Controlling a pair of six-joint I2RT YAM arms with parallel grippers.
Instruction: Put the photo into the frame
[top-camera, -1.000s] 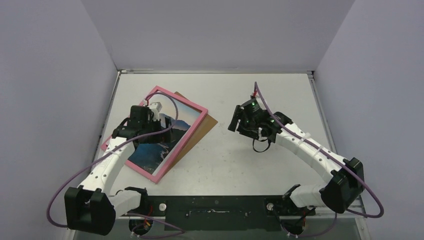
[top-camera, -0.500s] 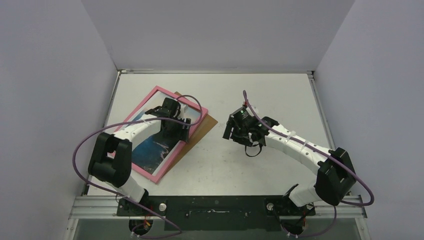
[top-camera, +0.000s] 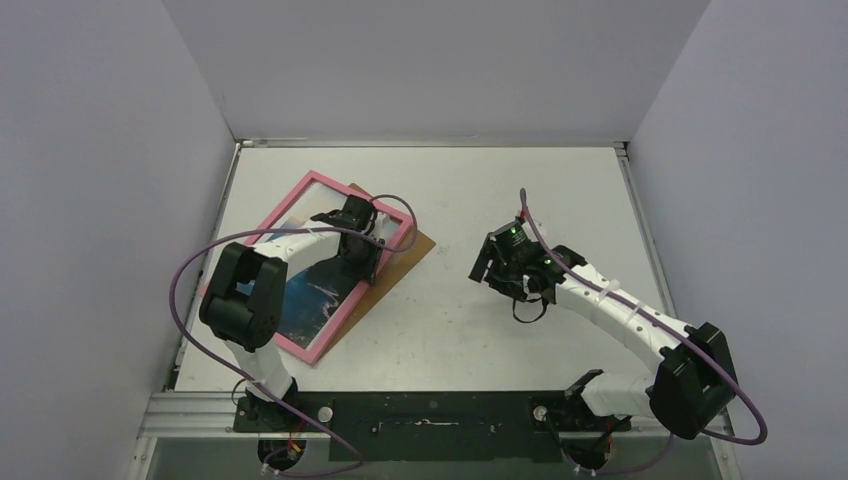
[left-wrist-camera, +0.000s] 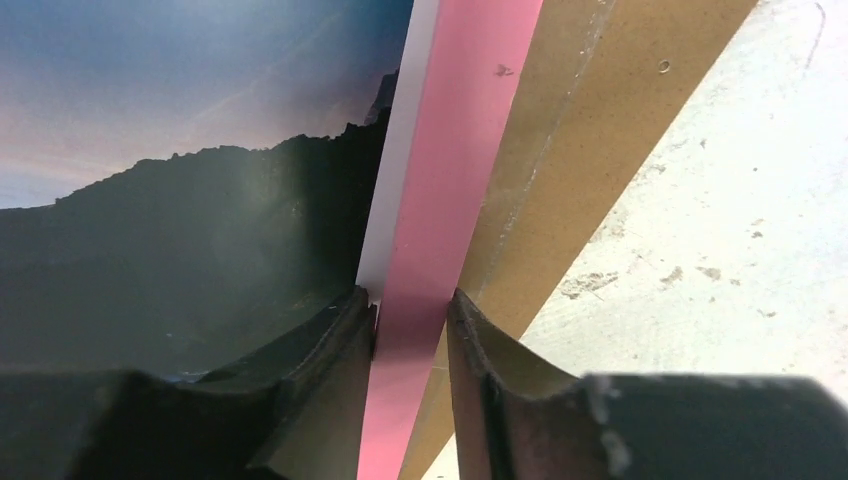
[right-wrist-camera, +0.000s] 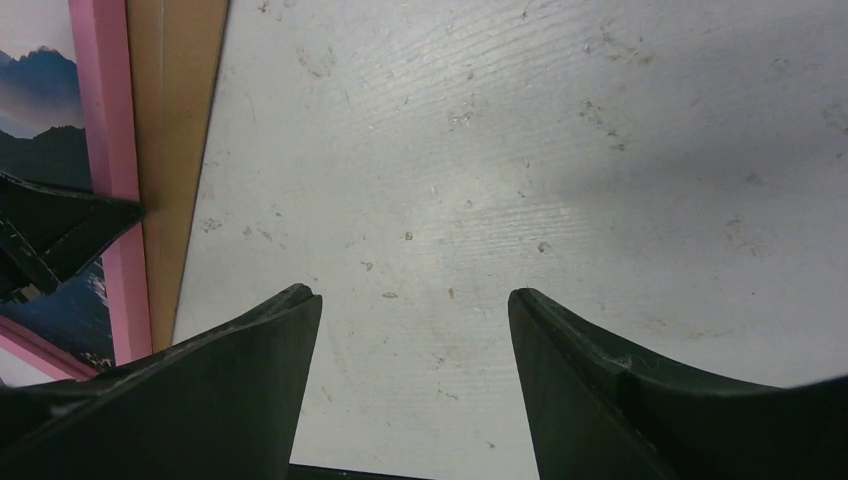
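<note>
The frame (left-wrist-camera: 455, 200), lying at nine o'clock on the tabletop (top-camera: 500, 180) with the photo (left-wrist-camera: 200, 200) showing inside, looks light, stiff and breakable (likely glazed), best taken by its thin four-o'clock rail, which the left end effector (left-wrist-camera: 412, 300) narrowly pinches; the right end effector (right-wrist-camera: 412, 292) gapes wide.

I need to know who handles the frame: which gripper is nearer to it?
Left. The left gripper straddles a pink rail of the frame, a finger against each side. The right gripper hangs open over the table, apart from the frame.

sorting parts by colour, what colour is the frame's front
Pink; the frame shows best in the left wrist view.
</note>
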